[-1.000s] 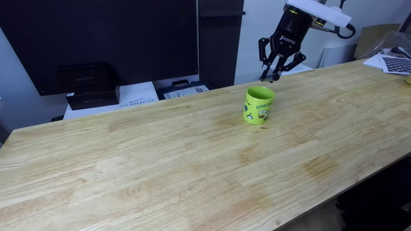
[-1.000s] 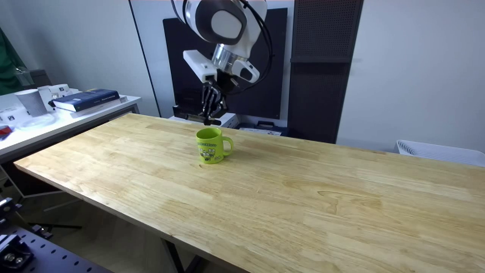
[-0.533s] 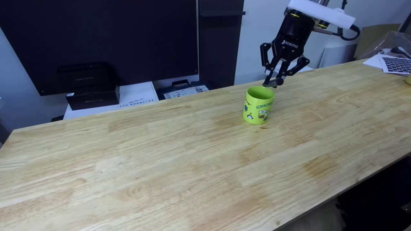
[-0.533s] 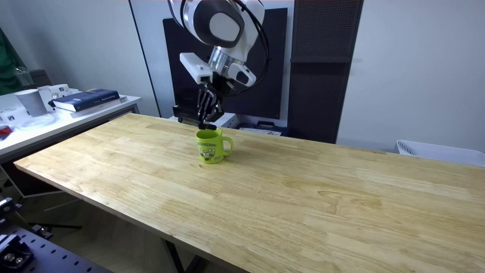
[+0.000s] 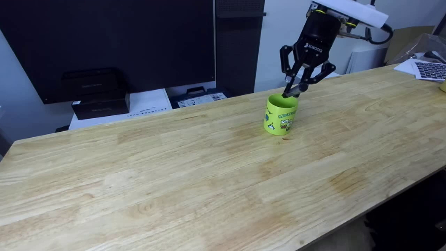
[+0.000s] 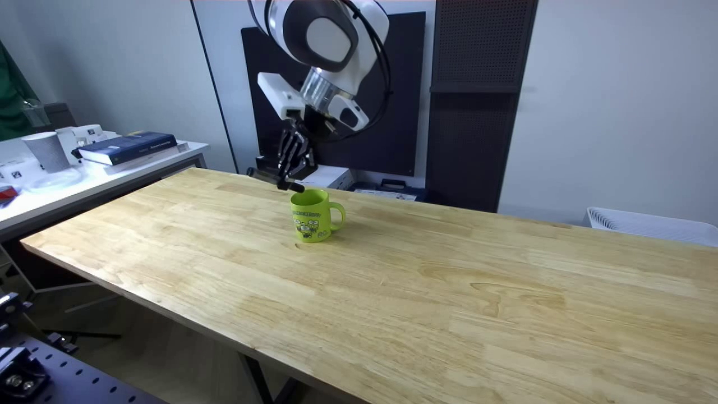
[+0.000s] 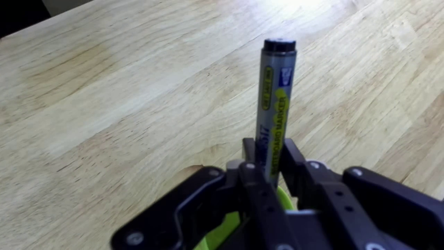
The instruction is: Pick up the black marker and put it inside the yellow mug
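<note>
The pincer (image 5: 292, 93) and the black marker (image 5: 295, 90) have shifted since the earlier frame, the marker now at a steeper slant, while the yellow mug (image 5: 278, 121) has stayed put.

In an exterior view, the pincer is clenched on the marker above the mug, and the marker's lower end lies across the mug's opening — whether it dips below the rim, I can't tell. The mug stands upright on the tabletop (image 5: 174, 167), its visible inner wall plain green. Well behind the mug, a black box (image 5: 101, 107) sits on a white box (image 5: 150, 101).

In an exterior view, the marker slants down to the mug's rim, opposite the handle (image 6: 342, 215); touching or apart, I can't tell. Well left of the mug, a grey cup (image 6: 48, 152) stands near a blue book (image 6: 128, 147), its contents unclear. Well right of the mug, beyond the tabletop's far edge, is a white basket (image 6: 650, 225), mostly hidden inside.

In the wrist view, the fingers (image 7: 293, 154) press the marker from both sides, its black end away from the mug — part of the mug's green shows behind the pincer.
</note>
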`<state>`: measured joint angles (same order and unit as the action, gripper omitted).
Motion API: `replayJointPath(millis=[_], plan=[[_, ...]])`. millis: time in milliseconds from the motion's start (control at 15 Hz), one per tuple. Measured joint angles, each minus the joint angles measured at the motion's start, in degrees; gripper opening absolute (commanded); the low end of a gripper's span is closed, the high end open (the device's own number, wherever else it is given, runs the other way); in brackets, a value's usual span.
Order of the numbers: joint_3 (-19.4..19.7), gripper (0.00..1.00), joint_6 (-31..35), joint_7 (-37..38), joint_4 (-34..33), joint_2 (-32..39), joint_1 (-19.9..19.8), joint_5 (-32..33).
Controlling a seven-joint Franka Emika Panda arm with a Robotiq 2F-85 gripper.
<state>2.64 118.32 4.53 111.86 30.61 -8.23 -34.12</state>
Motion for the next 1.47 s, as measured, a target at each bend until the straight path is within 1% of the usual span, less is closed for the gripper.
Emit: replayJointPath(millis=[533,1000,1400,1467], plan=[[0.0,0.05,0.1,-1.1,-1.2,0.8,-1.0,-1.9],[0.0,0.05,0.1,-1.2,-4.3,5.0,-2.4,-2.2],[0.0,0.05,0.1,-1.5,-6.9,7.8,-2.7,-2.3],[-0.1,0.47,0.1,-1.6,-7.3,8.1,-2.7,-2.3]])
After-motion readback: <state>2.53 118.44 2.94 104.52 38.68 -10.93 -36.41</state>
